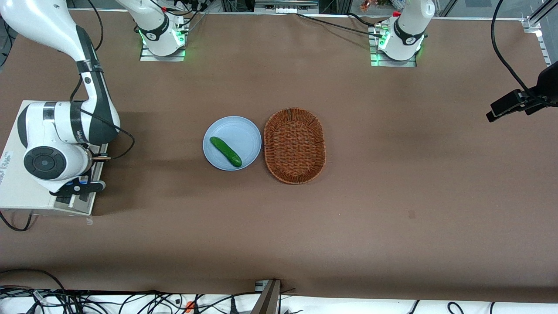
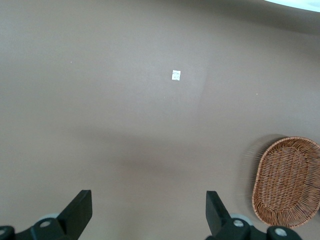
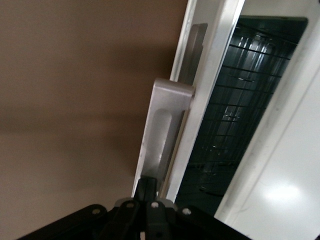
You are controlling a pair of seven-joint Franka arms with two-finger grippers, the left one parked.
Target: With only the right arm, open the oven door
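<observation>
The cream-white oven (image 1: pixel 17 192) stands at the working arm's end of the table. The right arm (image 1: pixel 56 135) bends over its top. My black gripper (image 1: pixel 80 188) hangs at the oven's front edge, over the oven door (image 1: pixel 85 204). In the right wrist view the oven door (image 3: pixel 210 75) stands slightly ajar, and the dark inside with the wire rack (image 3: pixel 235 120) shows between it and the oven's white body (image 3: pixel 285 175). My gripper (image 3: pixel 146 186) has its fingers shut together, with the tips against the end of the silver bar handle (image 3: pixel 162 130).
A light blue plate (image 1: pixel 248 131) with a green cucumber (image 1: pixel 225 151) lies mid-table, beside a brown wicker basket (image 1: pixel 294 145), which also shows in the left wrist view (image 2: pixel 286 181). The parked arm's black gripper hangs toward the other end of the table.
</observation>
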